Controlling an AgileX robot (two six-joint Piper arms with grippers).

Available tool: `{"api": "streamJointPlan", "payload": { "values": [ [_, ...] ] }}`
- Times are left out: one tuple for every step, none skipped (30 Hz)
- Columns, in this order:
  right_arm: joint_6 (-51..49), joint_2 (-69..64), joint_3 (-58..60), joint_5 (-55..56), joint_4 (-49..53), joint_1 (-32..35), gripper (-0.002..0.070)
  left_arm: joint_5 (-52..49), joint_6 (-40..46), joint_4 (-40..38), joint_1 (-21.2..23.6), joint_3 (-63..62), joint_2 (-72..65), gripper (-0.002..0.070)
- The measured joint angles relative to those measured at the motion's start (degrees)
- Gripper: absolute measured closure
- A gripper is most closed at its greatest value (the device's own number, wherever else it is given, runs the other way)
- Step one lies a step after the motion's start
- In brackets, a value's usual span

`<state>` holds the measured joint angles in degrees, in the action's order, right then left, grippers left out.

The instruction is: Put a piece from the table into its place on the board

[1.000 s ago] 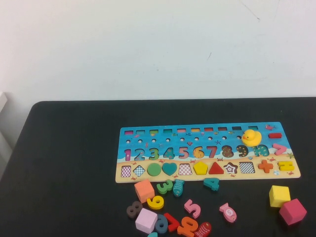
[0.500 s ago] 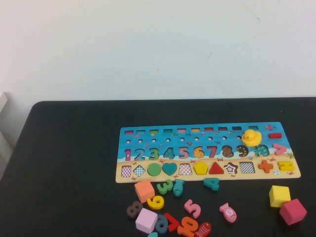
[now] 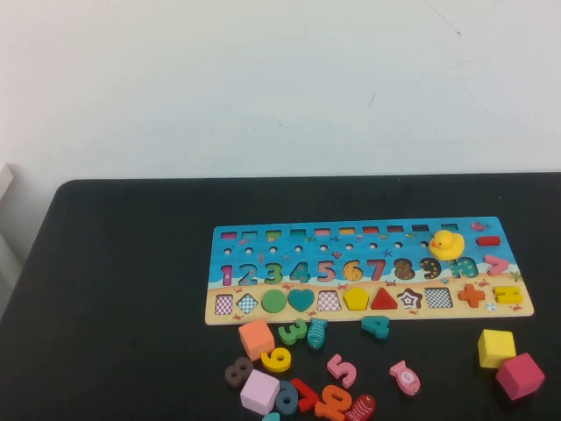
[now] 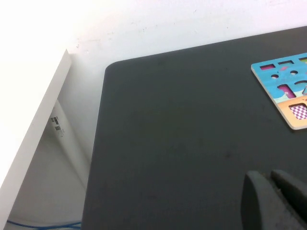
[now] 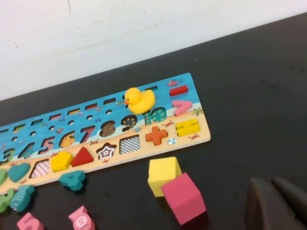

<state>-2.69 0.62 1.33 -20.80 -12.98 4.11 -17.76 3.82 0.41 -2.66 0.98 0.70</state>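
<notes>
Toward the tabletop's [image 3: 123,289] back edge, right of centre, sits the puzzle board [image 3: 364,267], with loose pieces scattered between it and the front edge: orange block [image 3: 256,338], teal 4 [image 3: 375,325], pink fish [image 3: 405,377], yellow cube [image 3: 495,347] and magenta cube [image 3: 520,375] near the front-right corner. Neither arm shows in the high view. Left gripper [image 4: 276,201] hovers over bare tabletop near the left edge; right gripper [image 5: 278,203] hovers beside the magenta cube. Both hold nothing; both grippers' fingers are closed. Risks: the front pile is tightly packed, so a grab there could drag neighbours; the rubber duck [image 3: 446,245] sits on the board and could get knocked. Right wrist view shows the board's right end and the cubes close up; left wrist view shows only the board's left corner.
</notes>
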Motion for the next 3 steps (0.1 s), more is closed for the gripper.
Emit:
{"api": "streamJointPlan", "payload": {
  "values": [
    [0.0,0.0,0.0,0.0,0.0,0.0,0.0657,0.0,0.04,0.0,0.0,0.0,0.0,0.0675],
    [0.0,0.0,0.0,0.0,0.0,0.0,0.0657,0.0,0.04,0.0,0.0,0.0,0.0,0.0675],
    [0.0,0.0,0.0,0.0,0.0,0.0,0.0657,0.0,0.04,0.0,0.23,0.0,0.0,0.0675]
  ]
}}
